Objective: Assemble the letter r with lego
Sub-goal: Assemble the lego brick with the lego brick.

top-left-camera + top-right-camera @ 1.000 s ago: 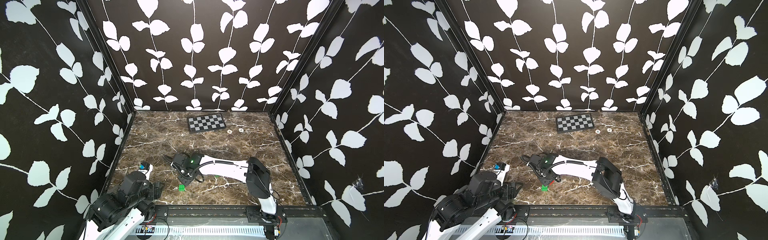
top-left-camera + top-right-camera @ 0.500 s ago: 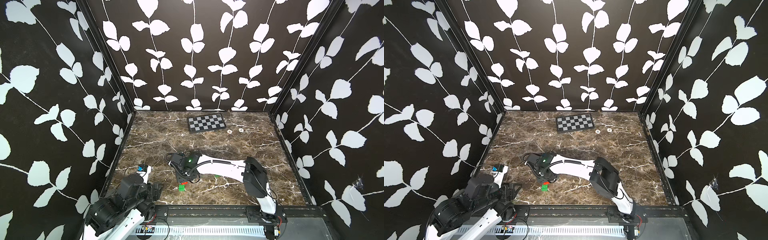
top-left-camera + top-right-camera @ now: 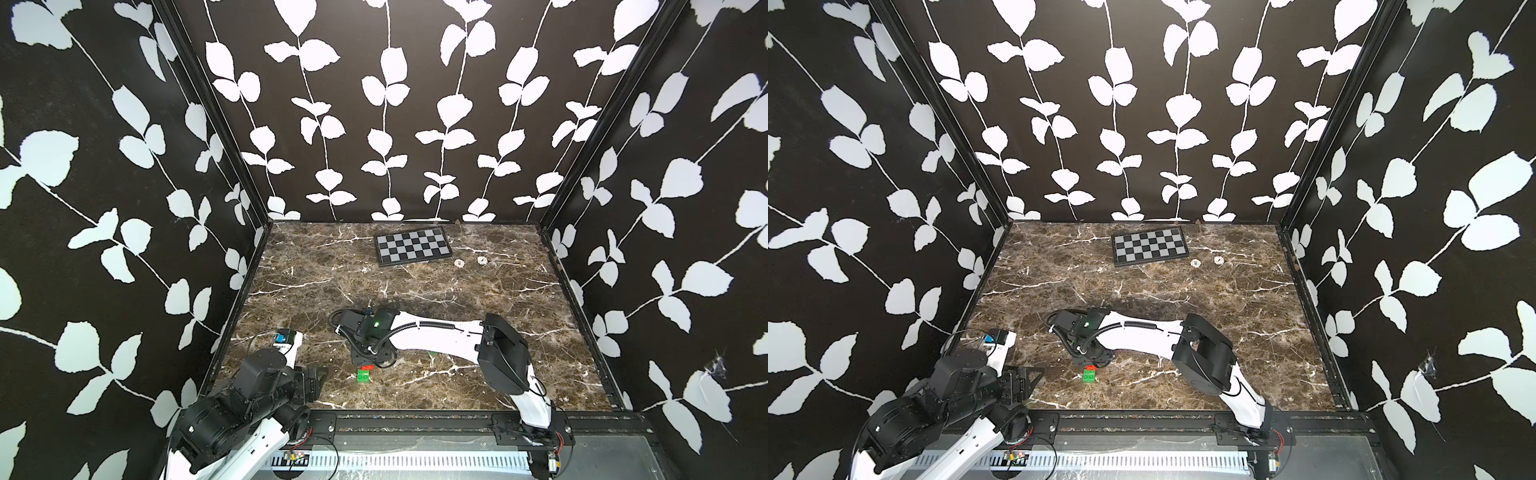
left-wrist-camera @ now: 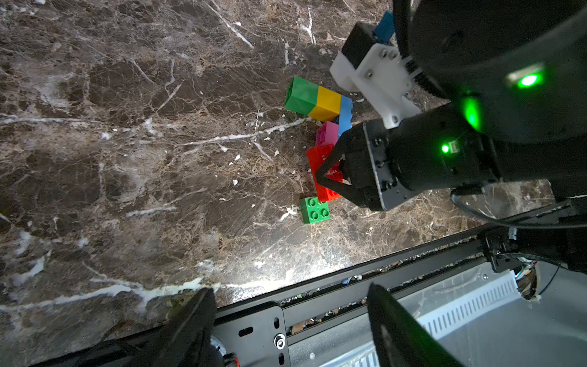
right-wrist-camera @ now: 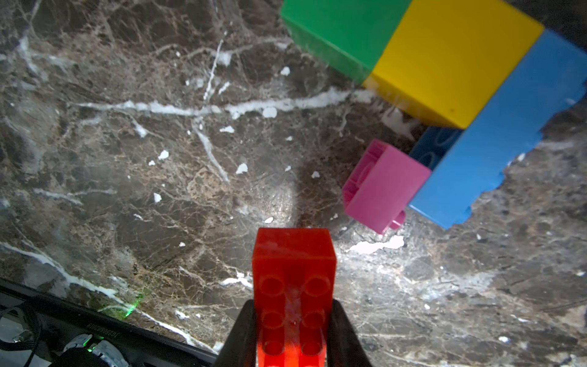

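My right gripper (image 5: 293,321) is shut on the long red brick (image 5: 293,286), which sticks out beyond the fingers just above the marble. Close ahead of it lies a joined group: a green brick (image 5: 336,35), a yellow brick (image 5: 451,60), a long blue brick (image 5: 495,133) and a pink brick (image 5: 381,187). The left wrist view shows that group (image 4: 327,103), the red brick (image 4: 322,165) and a loose green brick (image 4: 315,210) beside it. In both top views the loose green brick (image 3: 364,376) (image 3: 1089,376) lies just in front of the right gripper (image 3: 370,359). My left gripper (image 4: 287,298) is open and empty at the front left.
A checkerboard (image 3: 412,247) lies at the back of the marble table (image 3: 498,291), with two small white rings (image 3: 459,262) beside it. A black rail (image 3: 415,419) runs along the front edge. Patterned walls close in three sides. The right arm (image 3: 436,336) stretches across the front middle.
The right gripper has shifted slightly with the red brick, whose tip now shows by the loose green brick. The left gripper has stayed near the front left corner.
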Robot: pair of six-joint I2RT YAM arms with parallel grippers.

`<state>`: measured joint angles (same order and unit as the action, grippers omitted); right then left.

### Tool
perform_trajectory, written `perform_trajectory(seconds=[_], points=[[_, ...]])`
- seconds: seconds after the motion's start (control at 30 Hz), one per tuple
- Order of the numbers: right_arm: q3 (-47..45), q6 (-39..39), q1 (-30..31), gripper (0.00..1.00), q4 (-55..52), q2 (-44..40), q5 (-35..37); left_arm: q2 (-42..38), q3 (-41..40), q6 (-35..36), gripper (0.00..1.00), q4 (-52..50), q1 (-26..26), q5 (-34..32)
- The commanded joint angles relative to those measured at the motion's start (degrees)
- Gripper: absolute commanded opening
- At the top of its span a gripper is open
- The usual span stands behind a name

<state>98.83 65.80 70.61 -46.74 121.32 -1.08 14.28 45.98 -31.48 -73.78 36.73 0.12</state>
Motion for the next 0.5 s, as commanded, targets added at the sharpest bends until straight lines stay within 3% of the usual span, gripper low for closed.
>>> perform_trajectory(seconds=[0.0, 0.47], points=[[-0.22, 2.31, 0.84, 0.0, 0.84, 0.52, 0.99, 0.48, -0.71, 0.9, 0.78, 0.87, 0.18, 0.49], [0.4, 2.47, 1.54, 0.0, 0.9, 1.8, 0.85, 1.01, -0.85, 0.99, 0.78, 0.9, 0.21, 0.76]])
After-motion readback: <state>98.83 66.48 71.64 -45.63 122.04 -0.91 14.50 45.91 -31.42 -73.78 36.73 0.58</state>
